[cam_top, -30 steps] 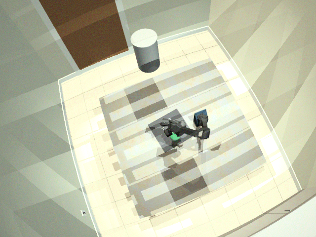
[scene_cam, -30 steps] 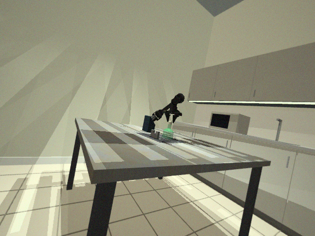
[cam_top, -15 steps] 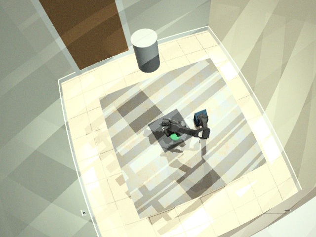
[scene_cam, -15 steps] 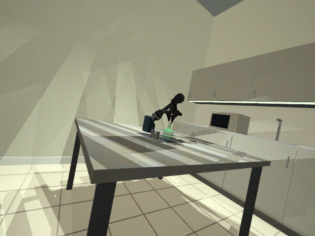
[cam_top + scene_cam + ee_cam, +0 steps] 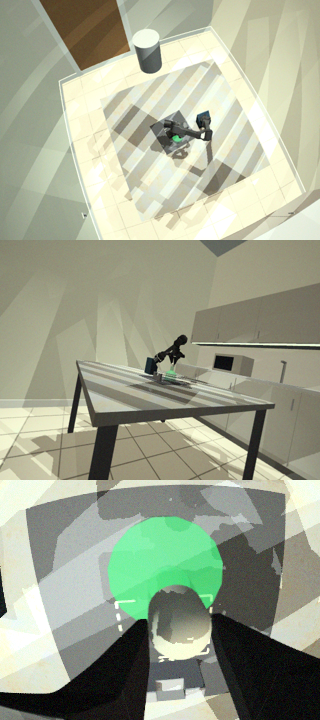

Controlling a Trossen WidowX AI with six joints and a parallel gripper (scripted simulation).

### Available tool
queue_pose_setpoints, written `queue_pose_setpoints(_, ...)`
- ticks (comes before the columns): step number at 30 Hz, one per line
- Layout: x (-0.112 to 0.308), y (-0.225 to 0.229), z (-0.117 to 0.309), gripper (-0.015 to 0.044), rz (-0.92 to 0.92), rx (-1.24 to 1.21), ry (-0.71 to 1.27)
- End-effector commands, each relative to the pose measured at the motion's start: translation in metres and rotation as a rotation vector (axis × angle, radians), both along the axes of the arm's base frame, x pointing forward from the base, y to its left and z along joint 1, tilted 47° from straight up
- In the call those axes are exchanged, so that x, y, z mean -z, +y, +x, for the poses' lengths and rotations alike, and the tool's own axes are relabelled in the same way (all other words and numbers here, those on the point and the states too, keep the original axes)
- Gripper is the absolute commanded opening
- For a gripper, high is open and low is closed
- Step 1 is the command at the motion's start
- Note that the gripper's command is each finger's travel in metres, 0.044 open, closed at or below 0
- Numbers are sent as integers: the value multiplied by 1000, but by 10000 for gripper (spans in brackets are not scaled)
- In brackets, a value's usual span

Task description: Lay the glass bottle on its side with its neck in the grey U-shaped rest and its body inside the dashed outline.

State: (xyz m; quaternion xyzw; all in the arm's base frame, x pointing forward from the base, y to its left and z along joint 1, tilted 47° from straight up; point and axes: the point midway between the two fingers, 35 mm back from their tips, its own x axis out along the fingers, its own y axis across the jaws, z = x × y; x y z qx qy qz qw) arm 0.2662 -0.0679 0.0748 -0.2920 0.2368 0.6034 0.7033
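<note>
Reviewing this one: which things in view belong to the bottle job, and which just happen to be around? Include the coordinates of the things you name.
Part of the job:
- green glass bottle [image 5: 177, 138] [image 5: 170, 375] [image 5: 165, 545], upright
- claw [image 5: 173, 363] [image 5: 179, 624], shut on the bottle's neck
- grey U-shaped rest [image 5: 157, 376] [image 5: 170, 688]
- dashed outline [image 5: 118, 616]

Not part of it:
- grey cylinder [image 5: 149, 56] on the floor
- microwave-like box [image 5: 242, 365]
- wall cupboards [image 5: 232, 322]

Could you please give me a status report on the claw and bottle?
Claw shut on green glass bottle, near upright; grey U-shaped rest unoccupied.
</note>
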Motion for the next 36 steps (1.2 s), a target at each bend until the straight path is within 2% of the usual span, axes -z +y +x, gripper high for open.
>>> queue_pose_setpoints(1, 4, -7, 0, 122, -3, 0, -1)
queue_pose_setpoints(36, 18, -26, 0, 122, 63, -1, -2)
